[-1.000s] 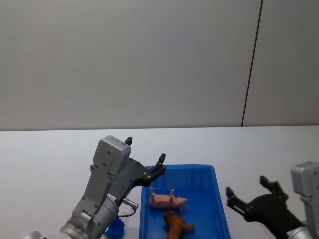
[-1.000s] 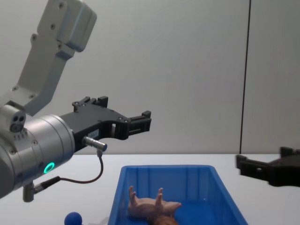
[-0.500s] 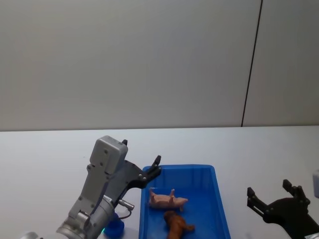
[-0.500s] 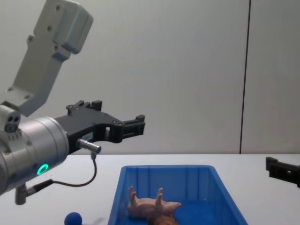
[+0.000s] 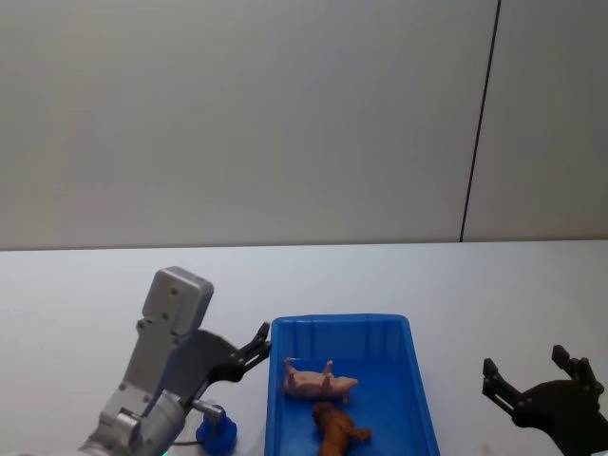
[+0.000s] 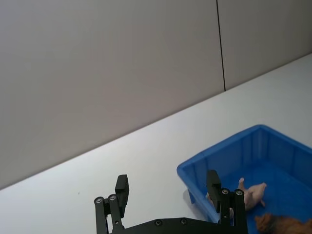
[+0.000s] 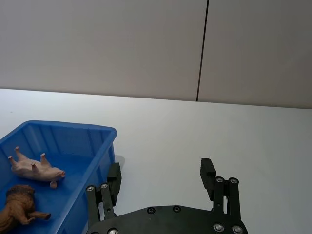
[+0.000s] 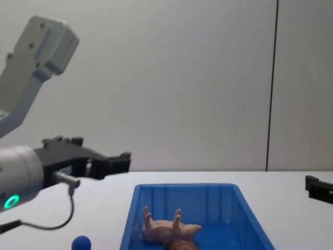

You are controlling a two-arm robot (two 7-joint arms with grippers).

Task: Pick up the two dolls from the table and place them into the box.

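The pale pink doll (image 5: 320, 382) lies on its back, legs up, inside the blue box (image 5: 339, 321). The reddish-brown doll (image 5: 337, 429) lies just in front of it in the same box. Both also show in the left wrist view, pink doll (image 6: 251, 194) and brown doll (image 6: 285, 225), and in the right wrist view, pink doll (image 7: 34, 168) and brown doll (image 7: 17, 204). My left gripper (image 5: 252, 347) hangs open and empty above the table, just left of the box. My right gripper (image 5: 525, 361) is open and empty, to the right of the box.
A small blue knob (image 5: 218, 429) sits on the white table (image 5: 427, 285) left of the box, under my left arm. A grey wall with a dark vertical seam stands behind the table.
My left gripper has drawn back from over the box's left rim, moving left and lower. My right gripper has pulled away to the right. Both dolls lie still in the box.
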